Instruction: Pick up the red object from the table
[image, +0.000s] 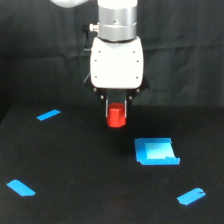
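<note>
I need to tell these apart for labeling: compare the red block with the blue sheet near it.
The red block is short, upright and faceted; the blue sheet is flat and roughly square, with one edge curling up. The block sits between the fingers of the gripper, while the sheet lies free on the table, touched by nothing. The sheet covers more area than the block. Both are plain, single-colored and bright against the black surface.

The scene is dim overall; the black desk (75, 165) and the backdrop in the upper frame nearly merge; light from the front brightens the white hand (116, 111) housing at top centre to mild glare; the picture is soft, edges slightly blurred; shadows are lost in the black.
</note>
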